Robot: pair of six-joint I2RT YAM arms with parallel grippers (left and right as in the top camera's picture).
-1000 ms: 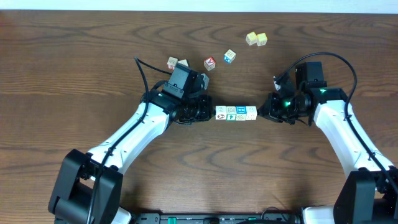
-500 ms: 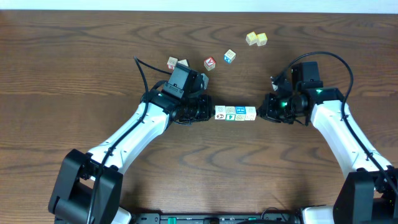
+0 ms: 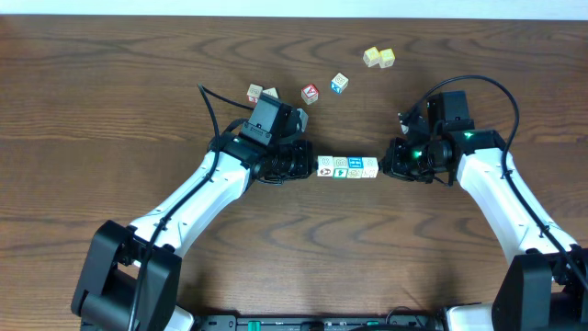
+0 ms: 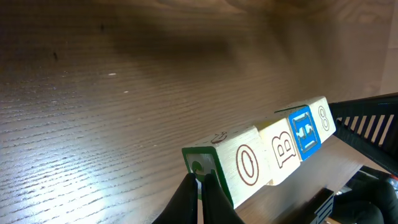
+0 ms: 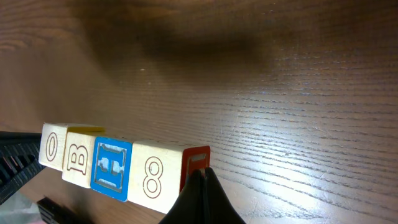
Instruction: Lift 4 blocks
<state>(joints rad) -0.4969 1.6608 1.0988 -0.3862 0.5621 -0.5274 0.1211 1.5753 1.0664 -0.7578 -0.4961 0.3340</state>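
1. Wooden blocks [image 3: 348,167], four of them, are held in one tight row above the counter [image 3: 110,110], about mid-scene from overhead. My left fingers [image 3: 311,166] meet the row's left end and my right fingers [image 3: 386,166] meet its right end. I judge the idea is to squeeze the row lengthwise and raise all four as one bar. Farther off sit a yellow pair [image 3: 378,57], a red-faced cube [image 3: 310,93] and a pale-blue cube [image 3: 340,83]. Two more cubes [image 3: 262,93] sit just beyond my left arm. From this height I cannot tell how far the row is off the wood.

2. On the left wrist camera, the left fingers [image 4: 211,202] are pressed together with nothing between them. Their tips bear on the green end face [image 4: 198,167] of the nearest block. The row runs away to the right: O, B, a blue face [image 4: 305,130], then 8. Tips held together give one firm pusher. At the right edge, dark ribbed hardware is cut off by the frame, and the row's far end is hidden from here.

3. On the right wrist camera, the right fingers [image 5: 205,205] are likewise together and empty. Their tips rest against the red end face [image 5: 196,160] beside the 8. The left end of the row meets dark, blurred hardware that I cannot make out. The gap under the blocks is too hard to judge.
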